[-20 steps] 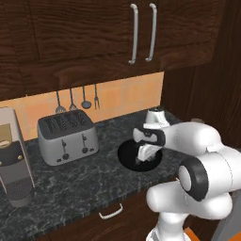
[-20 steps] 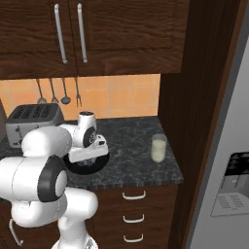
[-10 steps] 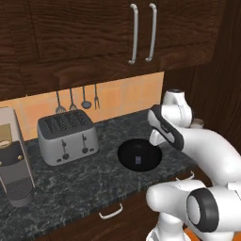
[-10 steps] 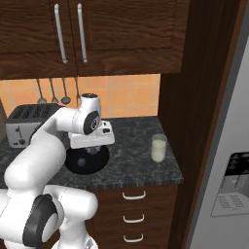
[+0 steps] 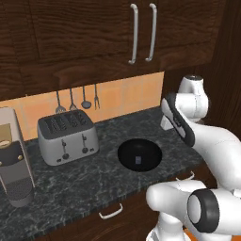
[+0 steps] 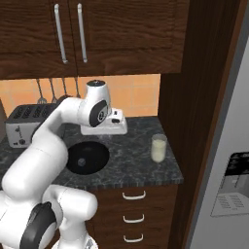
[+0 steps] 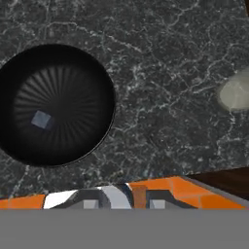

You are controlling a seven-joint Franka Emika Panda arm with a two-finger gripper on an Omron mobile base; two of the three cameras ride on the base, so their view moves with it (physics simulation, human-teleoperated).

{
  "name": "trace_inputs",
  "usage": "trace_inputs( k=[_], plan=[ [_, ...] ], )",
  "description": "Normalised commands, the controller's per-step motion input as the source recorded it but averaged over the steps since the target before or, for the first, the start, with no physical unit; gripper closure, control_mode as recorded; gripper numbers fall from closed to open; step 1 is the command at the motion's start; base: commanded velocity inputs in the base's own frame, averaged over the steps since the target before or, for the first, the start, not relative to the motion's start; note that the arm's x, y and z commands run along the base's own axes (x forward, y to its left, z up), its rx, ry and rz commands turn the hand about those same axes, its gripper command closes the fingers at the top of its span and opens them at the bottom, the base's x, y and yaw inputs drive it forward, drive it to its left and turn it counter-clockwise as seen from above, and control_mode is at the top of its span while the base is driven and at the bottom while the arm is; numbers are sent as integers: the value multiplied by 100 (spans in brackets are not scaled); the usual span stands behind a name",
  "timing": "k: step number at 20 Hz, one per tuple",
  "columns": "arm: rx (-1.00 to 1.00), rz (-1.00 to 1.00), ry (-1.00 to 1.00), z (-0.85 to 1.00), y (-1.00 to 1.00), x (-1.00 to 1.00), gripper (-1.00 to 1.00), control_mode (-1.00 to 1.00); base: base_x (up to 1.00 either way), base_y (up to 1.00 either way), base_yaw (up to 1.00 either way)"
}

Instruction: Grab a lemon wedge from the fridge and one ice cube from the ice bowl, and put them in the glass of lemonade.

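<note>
Left base view: ice bowl (image 5: 139, 155) sat on the dark counter (image 5: 84, 181), right of the toaster (image 5: 68, 137); one ice cube (image 5: 138, 161) lay inside it.

Right base view: hand (image 6: 108, 126) hung above the counter between bowl and glass of lemonade (image 6: 158, 148), apart from both. Fridge (image 6: 231, 160) at far right.

Hand view: cube left of the bowl's centre; glass at right edge. Fingers apart, nothing visibly held.
</note>
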Motion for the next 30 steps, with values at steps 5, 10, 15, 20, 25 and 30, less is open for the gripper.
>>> trace_inputs(
  k=[5, 10, 15, 20, 25, 30],
  plan=[
    [-9, -35, -17, 6, -62, 62, 100, -100, 0, 0, 0],
    [-3, -34, -17, 17, -65, 38, 100, -100, 0, 0, 0],
    [11, -16, -6, 3, -70, -4, 100, -100, 0, 0, 0],
    [0, 0, 1, -13, -69, 56, 100, -100, 0, 0, 0],
    [0, 1, 0, 0, -34, 30, 100, -100, 0, 0, 0],
    [0, 0, 0, 0, -15, 10, 100, -100, 0, 0, 0]
  ],
)
